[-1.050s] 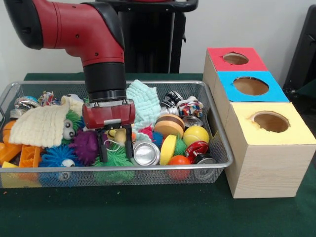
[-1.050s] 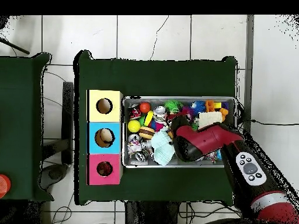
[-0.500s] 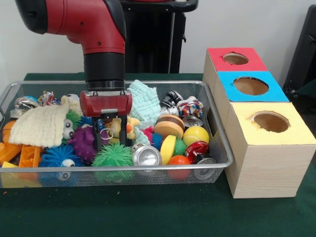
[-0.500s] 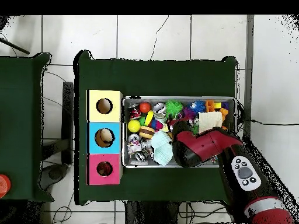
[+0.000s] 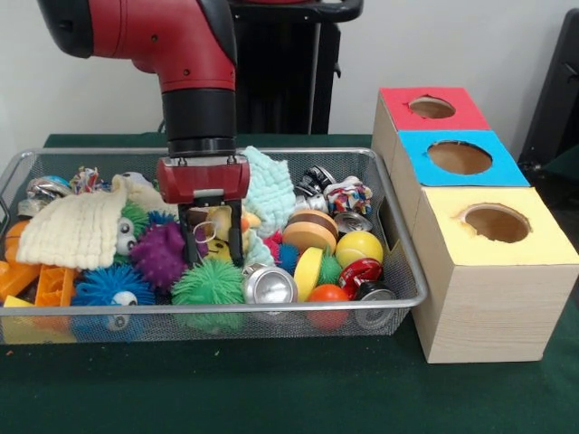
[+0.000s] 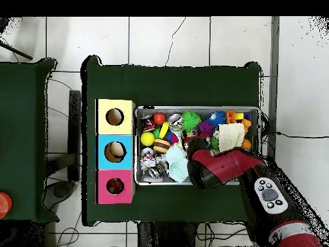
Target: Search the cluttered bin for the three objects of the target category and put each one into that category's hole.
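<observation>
My gripper (image 5: 214,259) hangs over the middle of the wire mesh bin (image 5: 399,263), its two black fingers pointing down. Between them sits a small yellow toy (image 5: 220,226), and the fingers stand open around it, down among the clutter. A green spiky ball (image 5: 210,282), a purple spiky ball (image 5: 160,253) and a silver can (image 5: 269,285) lie right beneath. In the overhead view the red arm (image 6: 222,168) covers the gripper and the bin's near half. The red box (image 5: 398,113), blue box (image 5: 493,170) and yellow box (image 5: 543,244) each have a round hole on top.
The bin also holds a cream knit cloth (image 5: 74,231), a pale green knit cloth (image 5: 269,190), a blue spiky ball (image 5: 110,285), a yellow ball (image 5: 359,246), crushed cans and orange plastic pieces. The three boxes stand in a row against the bin's right side on green cloth.
My gripper has shifted slightly within the clutter, with the yellow toy still between its fingers. The green spiky ball now shows fully below it.
</observation>
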Robot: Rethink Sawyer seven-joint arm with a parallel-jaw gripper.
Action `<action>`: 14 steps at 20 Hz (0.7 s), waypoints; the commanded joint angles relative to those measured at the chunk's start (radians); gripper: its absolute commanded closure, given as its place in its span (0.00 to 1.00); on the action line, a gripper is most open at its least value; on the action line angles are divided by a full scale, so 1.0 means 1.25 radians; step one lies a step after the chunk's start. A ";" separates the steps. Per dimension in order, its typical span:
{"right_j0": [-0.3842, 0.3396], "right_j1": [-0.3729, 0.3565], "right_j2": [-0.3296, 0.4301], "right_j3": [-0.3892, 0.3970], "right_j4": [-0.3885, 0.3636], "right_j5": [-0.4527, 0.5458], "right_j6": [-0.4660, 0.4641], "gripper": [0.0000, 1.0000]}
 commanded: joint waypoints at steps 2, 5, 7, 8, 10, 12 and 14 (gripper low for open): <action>-0.007 0.039 -0.012 0.114 0.051 -0.012 0.122 0.00; -0.010 0.040 -0.010 0.130 0.074 -0.023 0.129 0.00; -0.006 0.044 -0.019 0.133 0.087 -0.029 0.127 0.00; -0.005 0.048 -0.025 0.133 0.093 -0.027 0.127 0.00; -0.011 0.056 -0.029 0.139 0.107 -0.037 0.129 0.00; -0.009 0.062 -0.038 0.142 0.116 -0.049 0.128 0.00; -0.005 0.070 -0.049 0.144 0.129 -0.052 0.127 0.00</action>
